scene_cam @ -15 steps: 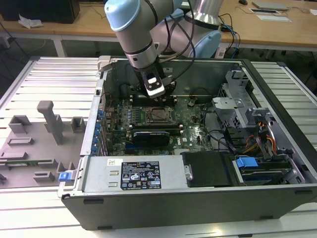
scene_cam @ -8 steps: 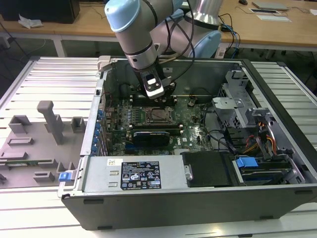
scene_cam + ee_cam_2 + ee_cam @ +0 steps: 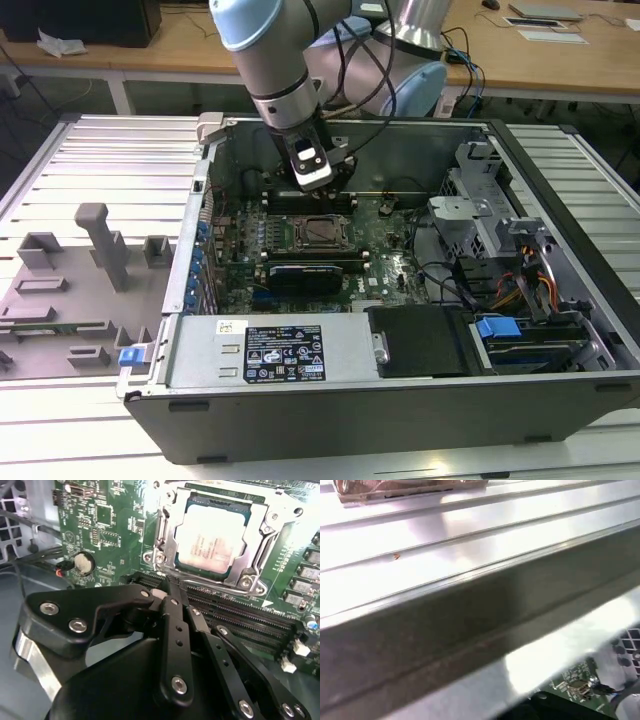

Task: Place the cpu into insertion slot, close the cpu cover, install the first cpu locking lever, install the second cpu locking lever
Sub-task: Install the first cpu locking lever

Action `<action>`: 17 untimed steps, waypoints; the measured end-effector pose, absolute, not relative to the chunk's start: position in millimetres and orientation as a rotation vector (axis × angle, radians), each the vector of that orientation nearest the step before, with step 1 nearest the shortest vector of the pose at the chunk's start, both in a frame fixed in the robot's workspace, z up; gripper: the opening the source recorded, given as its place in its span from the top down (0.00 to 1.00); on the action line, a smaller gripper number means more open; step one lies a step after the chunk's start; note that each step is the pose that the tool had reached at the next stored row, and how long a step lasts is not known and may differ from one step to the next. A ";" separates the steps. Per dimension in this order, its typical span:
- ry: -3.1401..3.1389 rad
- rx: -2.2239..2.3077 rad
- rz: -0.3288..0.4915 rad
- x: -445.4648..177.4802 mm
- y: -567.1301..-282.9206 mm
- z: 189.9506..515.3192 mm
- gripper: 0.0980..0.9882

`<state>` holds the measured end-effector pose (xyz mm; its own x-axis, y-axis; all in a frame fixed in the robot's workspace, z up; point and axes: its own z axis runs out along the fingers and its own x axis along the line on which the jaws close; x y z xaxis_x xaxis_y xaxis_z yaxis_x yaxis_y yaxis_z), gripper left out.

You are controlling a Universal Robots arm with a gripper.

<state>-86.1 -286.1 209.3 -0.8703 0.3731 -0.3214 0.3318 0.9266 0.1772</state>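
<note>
The cpu [image 3: 212, 535] lies flat in the insertion slot [image 3: 187, 570] in the middle of the green motherboard [image 3: 107, 540]; the exterior view shows the insertion slot [image 3: 322, 232] under the arm. The silvery cpu cover [image 3: 261, 532] is down, framing the chip. A thin metal lever [image 3: 220, 579] runs along the socket's edge nearest the gripper. My gripper [image 3: 162, 592] hangs just off that edge, over the long black memory slots [image 3: 240, 615]. Its black fingers [image 3: 172, 625] are shut with nothing between them. In the exterior view the gripper [image 3: 319, 200] is inside the case, just behind the socket.
The open computer case wall [image 3: 200, 250] and a drive cage [image 3: 480, 215] with cables flank the board. A black card [image 3: 305, 272] sits in front of the socket. Grey fixtures [image 3: 100, 245] stand on the ribbed table at the exterior view's left. A coin battery [image 3: 83, 562] sits beside the socket.
</note>
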 end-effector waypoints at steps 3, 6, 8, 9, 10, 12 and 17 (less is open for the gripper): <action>2.731 0.517 0.165 -86.1 -286.1 222.3 0.99; 2.731 0.516 0.164 -86.1 -286.0 233.0 0.99; 2.731 0.516 0.164 -86.1 -286.1 242.4 0.99; 2.731 0.516 0.164 -86.1 -286.0 242.6 0.99; 2.731 0.516 0.164 -86.1 -286.0 242.7 0.99; 2.746 0.520 0.164 -85.8 -286.1 242.7 0.99; 2.842 0.545 0.157 -82.6 -286.4 242.4 0.99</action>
